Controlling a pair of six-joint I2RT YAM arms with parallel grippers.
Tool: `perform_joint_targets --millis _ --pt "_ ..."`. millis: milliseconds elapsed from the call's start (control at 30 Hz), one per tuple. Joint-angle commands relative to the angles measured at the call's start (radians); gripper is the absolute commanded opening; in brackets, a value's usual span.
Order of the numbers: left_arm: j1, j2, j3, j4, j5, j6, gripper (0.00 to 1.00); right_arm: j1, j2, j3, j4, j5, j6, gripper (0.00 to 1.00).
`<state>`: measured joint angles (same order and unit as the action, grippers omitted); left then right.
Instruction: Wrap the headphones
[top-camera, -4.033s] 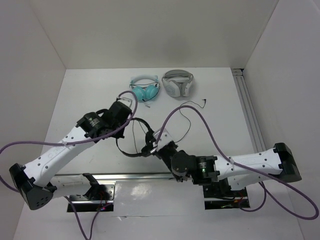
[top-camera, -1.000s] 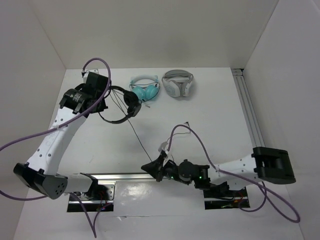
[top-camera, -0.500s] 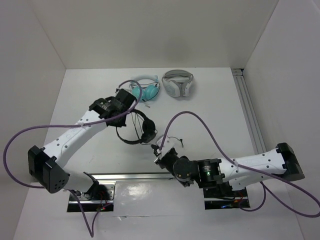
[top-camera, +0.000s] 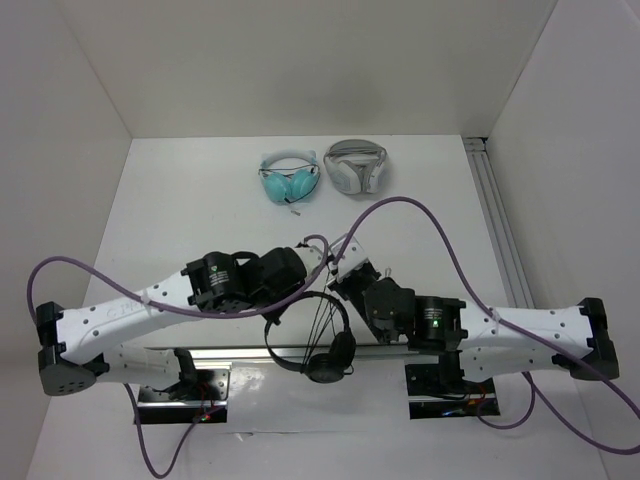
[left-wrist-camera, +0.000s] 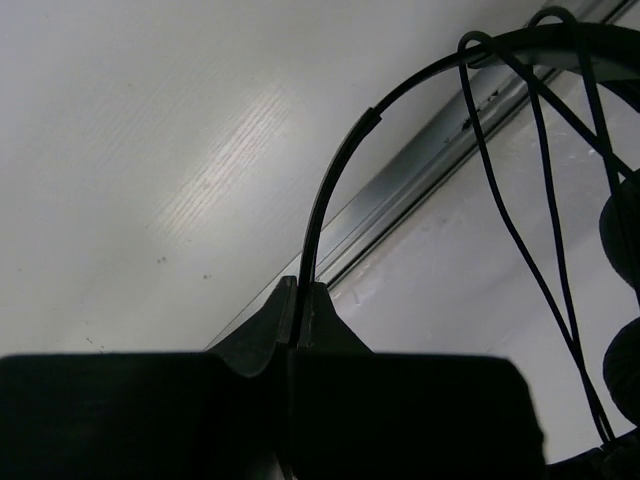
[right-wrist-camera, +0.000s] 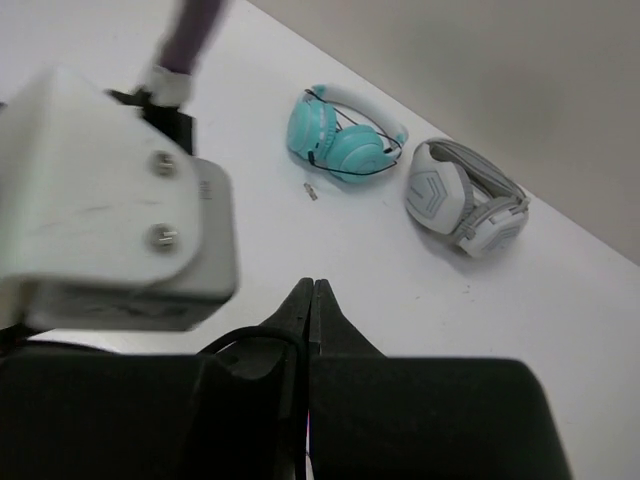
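The white left arm (top-camera: 130, 305) and white right arm (top-camera: 520, 325) reach in from the lower corners, their wrists nearly meeting mid-frame. The left pincer (left-wrist-camera: 300, 292) is clamped on the black thin-banded headphones (top-camera: 327, 366). The right pincer (right-wrist-camera: 310, 292) looks pressed closed, and what it holds, if anything, is unclear.

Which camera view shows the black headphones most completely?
The top external view: the black headphones appear almost whole, with headband, ear pads and cable. The left wrist view shows only a headband section in the left hand, some cable and part of the ear pads. The right wrist view does not clearly show them.
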<state>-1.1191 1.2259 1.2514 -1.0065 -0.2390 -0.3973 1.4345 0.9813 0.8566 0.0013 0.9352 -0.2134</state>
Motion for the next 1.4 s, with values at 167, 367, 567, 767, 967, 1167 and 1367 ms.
perform_joint_targets --millis 167,367,567,767,967,1167,1367 --pt "-0.053 -0.141 0.039 -0.075 0.069 -0.014 0.00 -0.184 -0.039 -0.027 0.049 -0.146 0.029 0.02" --pt "-0.053 -0.181 0.129 -0.086 0.128 0.006 0.00 -0.287 -0.029 -0.097 0.129 -0.410 0.063 0.04" --pt "-0.053 -0.171 0.220 -0.076 0.113 0.009 0.00 -0.381 0.017 -0.140 0.207 -0.699 0.107 0.07" --pt "-0.053 -0.112 0.364 -0.124 -0.038 -0.063 0.00 -0.381 0.077 -0.298 0.463 -0.863 0.232 0.13" --pt "-0.053 0.000 0.506 -0.236 -0.296 -0.218 0.00 -0.381 0.276 -0.413 0.805 -0.889 0.387 0.19" --pt "-0.053 0.037 0.638 -0.340 -0.492 -0.397 0.00 -0.381 0.479 -0.425 0.917 -0.924 0.443 0.21" --pt "-0.039 0.014 0.684 -0.356 -0.592 -0.488 0.00 -0.402 0.637 -0.476 1.061 -0.958 0.519 0.22"
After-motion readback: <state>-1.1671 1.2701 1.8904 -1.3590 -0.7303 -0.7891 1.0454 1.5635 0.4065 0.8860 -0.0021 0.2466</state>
